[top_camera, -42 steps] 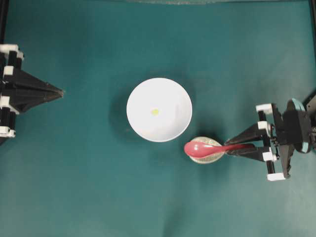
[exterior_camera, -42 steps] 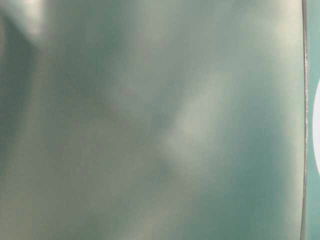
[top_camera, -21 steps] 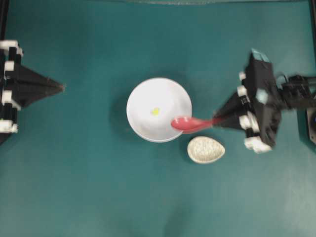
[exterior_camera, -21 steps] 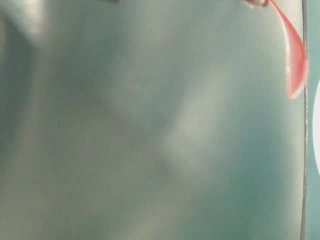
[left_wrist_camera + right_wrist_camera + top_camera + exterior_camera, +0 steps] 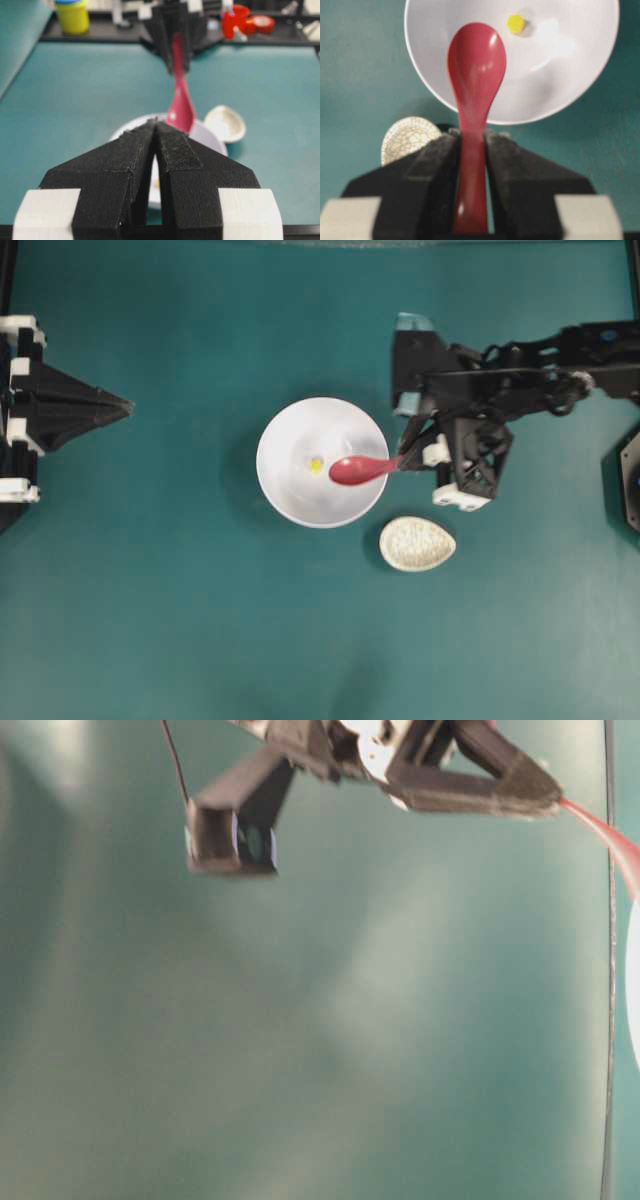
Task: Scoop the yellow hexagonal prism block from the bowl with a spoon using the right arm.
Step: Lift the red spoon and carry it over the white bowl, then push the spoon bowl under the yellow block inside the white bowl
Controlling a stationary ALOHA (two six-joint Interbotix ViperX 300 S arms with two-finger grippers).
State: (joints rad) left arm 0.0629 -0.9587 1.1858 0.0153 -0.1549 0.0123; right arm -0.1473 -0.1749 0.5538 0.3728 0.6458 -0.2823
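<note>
The white bowl [image 5: 290,490] sits mid-table with the tiny yellow hexagonal prism block [image 5: 316,466] on its floor. My right gripper [image 5: 408,462] is shut on the handle of the red spoon [image 5: 355,470]. The scoop hangs over the bowl's right half, just right of the block. In the right wrist view the spoon [image 5: 476,65] points away between the fingers [image 5: 432,160], with the block [image 5: 515,23] beyond and to the right of the scoop tip inside the bowl [image 5: 560,75]. My left gripper [image 5: 125,405] rests shut at the far left, holding nothing.
A speckled oval spoon rest [image 5: 417,543] lies empty just below and right of the bowl, under the right wrist. The teal mat covers the table. Jars and tape rolls [image 5: 247,20] stand beyond the far edge in the left wrist view.
My right arm lifted the spoon off the speckled rest and carried it left and up. The scoop now hangs inside the bowl's outline, close to the block. The left arm stayed put.
</note>
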